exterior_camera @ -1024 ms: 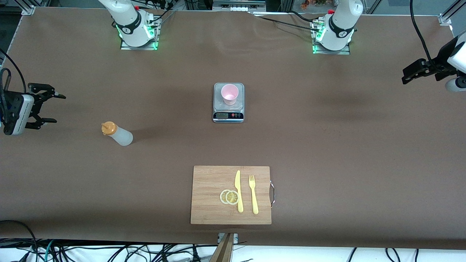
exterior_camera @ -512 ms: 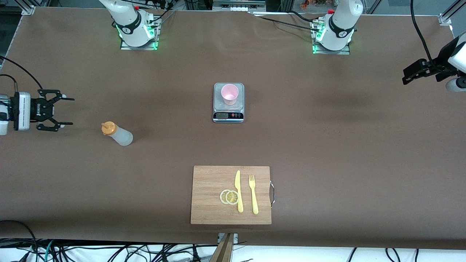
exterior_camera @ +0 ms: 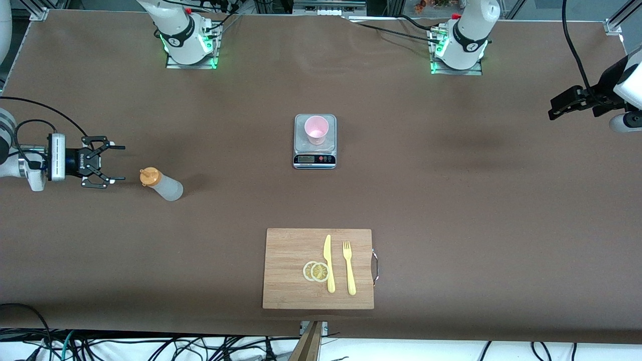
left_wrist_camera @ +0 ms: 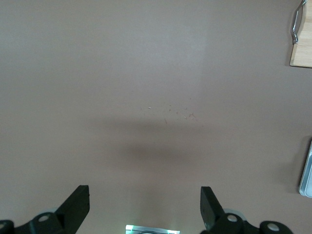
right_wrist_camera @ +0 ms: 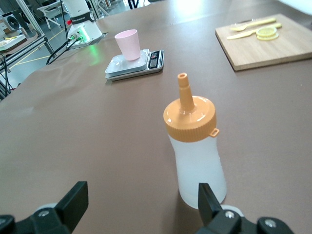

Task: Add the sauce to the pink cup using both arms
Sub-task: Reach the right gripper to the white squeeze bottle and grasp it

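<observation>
the scale's (exterior_camera: pixel 314 142) display was too small to read — in the left wrist view the board (left_wrist_camera: pixel 302 46) and scale (left_wrist_camera: pixel 307 170) were cut off at the edge.

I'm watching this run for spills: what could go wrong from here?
The open right gripper is closing in sideways on the upright sauce bottle; a misaligned finger could topple it. The pink cup stands loose on the scale, so a clumsy pour might tip it or miss. The left gripper waits over the table's left-arm end.
</observation>
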